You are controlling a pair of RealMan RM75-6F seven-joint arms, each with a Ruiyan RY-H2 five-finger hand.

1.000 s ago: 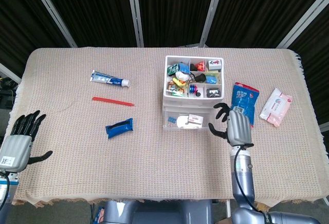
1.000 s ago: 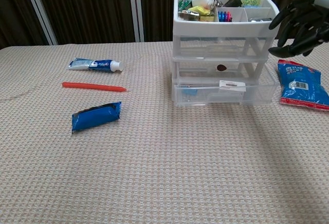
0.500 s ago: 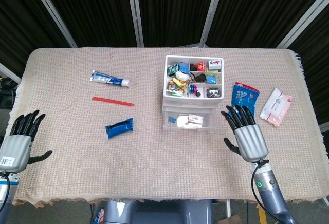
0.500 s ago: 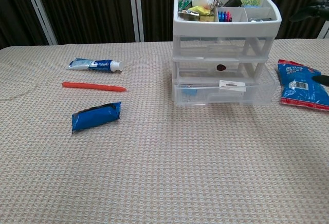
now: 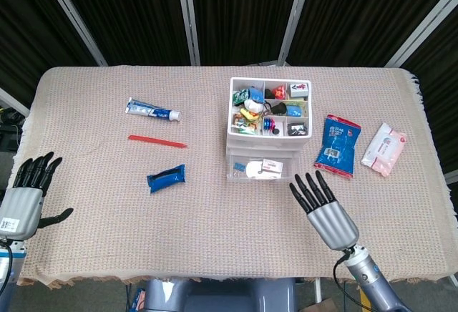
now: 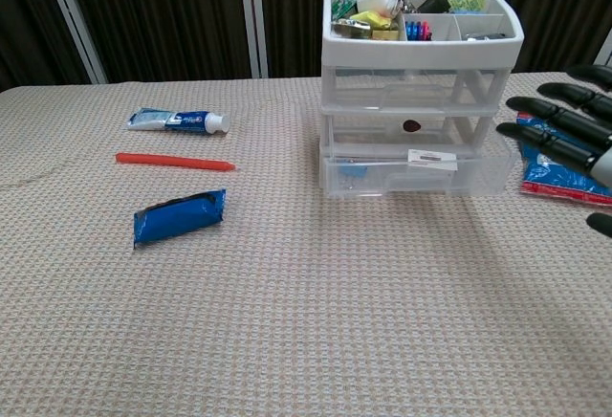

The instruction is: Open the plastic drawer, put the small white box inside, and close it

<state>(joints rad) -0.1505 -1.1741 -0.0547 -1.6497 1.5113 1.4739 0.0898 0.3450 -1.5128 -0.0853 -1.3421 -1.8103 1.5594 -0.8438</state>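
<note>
The clear plastic drawer unit (image 5: 268, 129) (image 6: 421, 82) stands right of the table's middle, with a tray of small items on top. Its bottom drawer (image 5: 260, 169) (image 6: 416, 173) is pulled out toward me. The small white box (image 5: 270, 165) (image 6: 432, 157) lies inside that drawer, seen through the clear plastic. My right hand (image 5: 323, 208) (image 6: 572, 136) hovers in front of the drawer's right corner, fingers straight and spread, holding nothing and touching nothing. My left hand (image 5: 25, 196) hangs by the table's near left edge, fingers apart and empty.
A toothpaste tube (image 5: 152, 111) (image 6: 178, 121), a red stick (image 5: 157, 141) (image 6: 174, 161) and a blue packet (image 5: 167, 177) (image 6: 179, 217) lie left of the drawers. A blue bag (image 5: 337, 144) (image 6: 559, 159) and a white wipes pack (image 5: 384, 147) lie to the right.
My right hand has drawn back from the drawer's right front corner toward the near table edge, its fingers now straightened. The drawer, the box and my left hand have not moved.
</note>
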